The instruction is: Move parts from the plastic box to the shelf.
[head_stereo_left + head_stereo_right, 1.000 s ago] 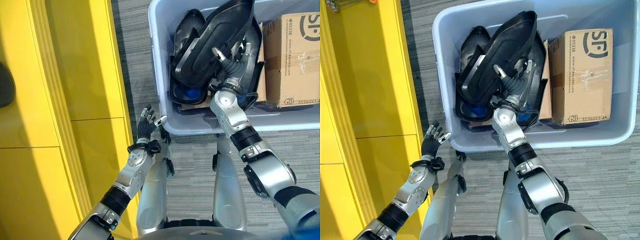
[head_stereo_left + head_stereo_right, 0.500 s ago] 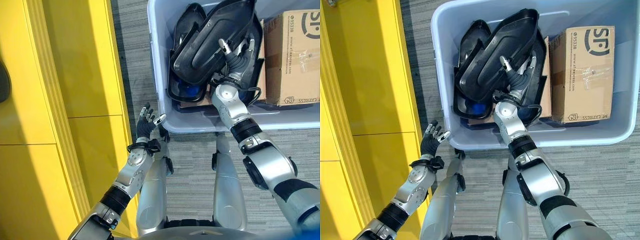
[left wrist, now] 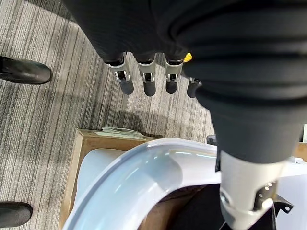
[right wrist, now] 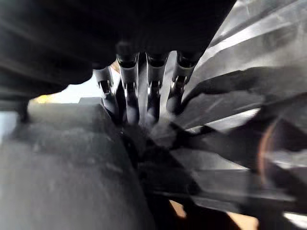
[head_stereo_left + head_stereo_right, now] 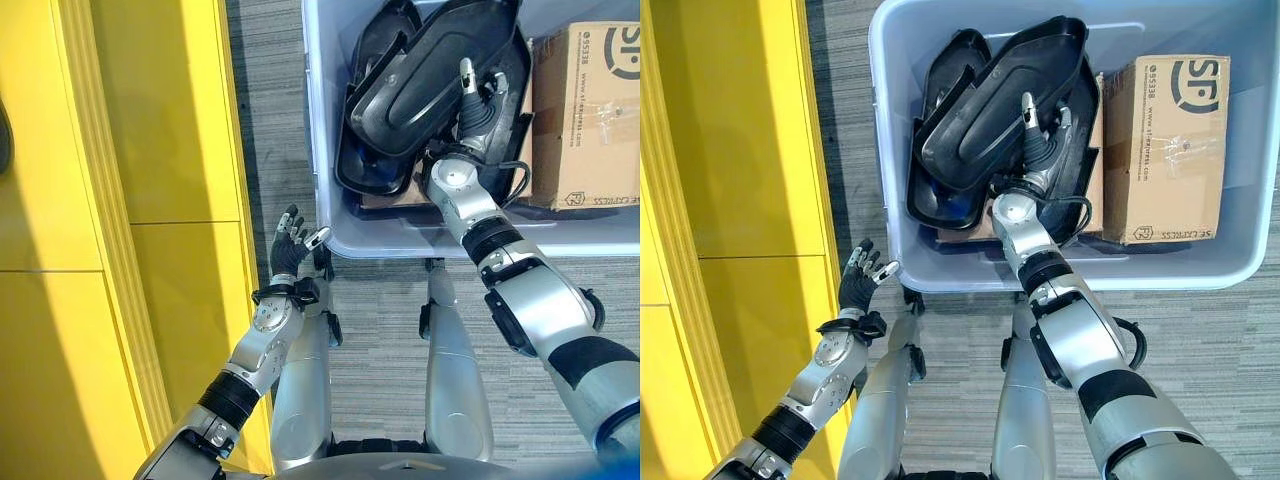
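Black moulded parts are lying stacked in the left half of the pale grey plastic box [image 5: 890, 150], which is sitting on the striped grey carpet [image 5: 1200, 330] at the far side of the scene. The top part [image 5: 1000, 100], a long shallow black shell, is tilting across the pile, and a second black shell [image 5: 950, 70] is showing beneath it toward the far left. The right hand [image 5: 1042, 150] is reaching into the box with its fingers [image 4: 127, 100] lying straight against the right edge of the top part; whether they are pinching it I cannot tell, since the wrist view is showing the fingertips going in among dark surfaces. A cardboard carton [image 5: 1170, 150] is standing in the right half of the box, just beside the parts. The left hand [image 5: 292, 248] is hovering outside the box near its near left corner, fingers spread and relaxed, holding nothing. The yellow shelf [image 5: 150, 200] is running along the left of the scene. My own dark feet [image 3: 24, 71] are standing on the carpet at the near side of the box.
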Controlling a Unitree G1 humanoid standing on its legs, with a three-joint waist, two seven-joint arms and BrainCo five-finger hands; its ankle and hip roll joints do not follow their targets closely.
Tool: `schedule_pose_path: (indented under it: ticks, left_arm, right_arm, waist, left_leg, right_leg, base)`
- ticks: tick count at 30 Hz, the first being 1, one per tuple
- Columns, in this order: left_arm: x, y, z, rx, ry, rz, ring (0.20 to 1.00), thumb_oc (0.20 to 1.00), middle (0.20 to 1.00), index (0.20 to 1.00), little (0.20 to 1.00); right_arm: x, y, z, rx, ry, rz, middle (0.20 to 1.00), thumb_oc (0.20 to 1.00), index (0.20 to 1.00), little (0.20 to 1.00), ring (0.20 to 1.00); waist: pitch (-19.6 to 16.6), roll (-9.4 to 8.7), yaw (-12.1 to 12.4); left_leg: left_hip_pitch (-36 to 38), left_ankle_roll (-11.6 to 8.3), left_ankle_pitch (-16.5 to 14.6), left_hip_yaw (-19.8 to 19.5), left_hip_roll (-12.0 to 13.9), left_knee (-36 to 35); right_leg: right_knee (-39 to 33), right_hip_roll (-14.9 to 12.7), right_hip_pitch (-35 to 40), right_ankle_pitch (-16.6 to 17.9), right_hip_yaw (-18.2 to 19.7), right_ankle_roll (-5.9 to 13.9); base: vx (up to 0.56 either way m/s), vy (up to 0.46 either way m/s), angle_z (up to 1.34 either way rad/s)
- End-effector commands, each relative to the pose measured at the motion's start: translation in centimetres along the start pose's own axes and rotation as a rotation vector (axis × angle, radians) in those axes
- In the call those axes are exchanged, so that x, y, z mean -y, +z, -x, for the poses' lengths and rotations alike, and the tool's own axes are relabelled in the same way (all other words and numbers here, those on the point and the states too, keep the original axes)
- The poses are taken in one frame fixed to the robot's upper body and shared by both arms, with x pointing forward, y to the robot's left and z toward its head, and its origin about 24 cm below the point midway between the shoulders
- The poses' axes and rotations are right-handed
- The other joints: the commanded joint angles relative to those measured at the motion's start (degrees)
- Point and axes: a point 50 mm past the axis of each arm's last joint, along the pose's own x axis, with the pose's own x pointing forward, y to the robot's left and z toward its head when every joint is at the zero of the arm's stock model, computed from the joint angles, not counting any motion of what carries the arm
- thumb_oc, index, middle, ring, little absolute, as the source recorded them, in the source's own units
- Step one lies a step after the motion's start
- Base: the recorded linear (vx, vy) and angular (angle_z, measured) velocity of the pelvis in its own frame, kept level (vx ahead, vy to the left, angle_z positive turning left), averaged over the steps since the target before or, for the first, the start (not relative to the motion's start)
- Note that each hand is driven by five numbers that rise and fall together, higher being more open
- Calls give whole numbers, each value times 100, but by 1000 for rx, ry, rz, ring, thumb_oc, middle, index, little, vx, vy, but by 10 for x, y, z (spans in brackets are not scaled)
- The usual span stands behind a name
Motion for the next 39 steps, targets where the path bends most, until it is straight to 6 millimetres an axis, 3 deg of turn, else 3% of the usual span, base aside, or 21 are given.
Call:
schedule_pose_path:
  ticks: [1, 13, 20, 24, 25, 29, 31, 39]
  left_arm:
    - [14, 23, -4, 110, -90, -18, 1000, 1000, 1000, 1000, 1000]
    - [13, 20, -6, 94, -81, -9, 1000, 1000, 1000, 1000, 1000]
    - [9, 16, -7, 67, -78, -12, 1000, 1000, 1000, 1000, 1000]
    - [4, 11, -4, 46, -71, -15, 1000, 1000, 1000, 1000, 1000]
    - [-5, 5, -1, 13, -60, -34, 1000, 1000, 1000, 1000, 1000]
    - [-12, 0, 2, -10, -59, -55, 1000, 1000, 1000, 1000, 1000]
    - [-25, -5, 6, -40, -46, -80, 1000, 1000, 1000, 1000, 1000]
    - [-42, -13, 14, -85, -32, -119, 1000, 1000, 1000, 1000, 1000]
  right_arm:
    - [2, -30, 4, -171, 48, 109, 200, 200, 200, 200, 200]
    - [-1, -11, 4, -82, 66, 2, 200, 200, 200, 200, 200]
    - [5, 16, 2, 37, 77, -126, 200, 200, 200, 200, 200]
    - [10, 24, 3, 77, 78, -168, 200, 200, 200, 200, 200]
    - [15, 35, 5, 129, 89, -219, 200, 200, 200, 200, 200]
    - [17, 39, 9, 152, 105, -253, 200, 200, 200, 200, 200]
    - [18, 45, 16, 186, 145, -294, 200, 200, 200, 200, 200]
    - [18, 37, 25, 177, 223, -301, 200, 200, 200, 200, 200]
  waist:
    - [-70, 22, 476]
    - [-70, -105, 342]
    - [-77, -250, 210]
    - [-220, -286, 172]
    - [-455, -346, 130]
    - [-609, -374, 102]
    - [-879, -414, 72]
    - [-1287, -442, 23]
  left_leg:
    - [790, -88, -1056, -78, 98, 38]
    - [1098, -110, -1063, -75, 97, 38]
    - [1591, -156, -1099, -76, 129, 38]
    - [1721, -182, -1108, -72, 157, 38]
    - [1897, -212, -1105, -77, 201, 38]
    - [2010, -235, -1099, -91, 237, 38]
    - [2173, -266, -1098, -85, 295, 38]
    - [2387, -295, -1082, -66, 395, 38]
  right_leg:
    - [1389, -470, -750, -838, 22, 335]
    - [1280, -452, -365, -797, 37, 332]
    - [1170, -414, 214, -759, 39, 328]
    - [1092, -408, 431, -752, 12, 338]
    - [980, -389, 720, -738, -33, 349]
    - [914, -387, 917, -735, -69, 351]
    - [824, -386, 1168, -747, -124, 354]
    - [781, -364, 1449, -787, -169, 351]
  base:
    - [0, 0, 0]
    - [-8, 0, 2]
    - [0, 0, 0]
    - [4, -32, -1]
    - [22, -68, -3]
    - [16, -54, -4]
    - [39, -75, 3]
    - [20, -31, 2]
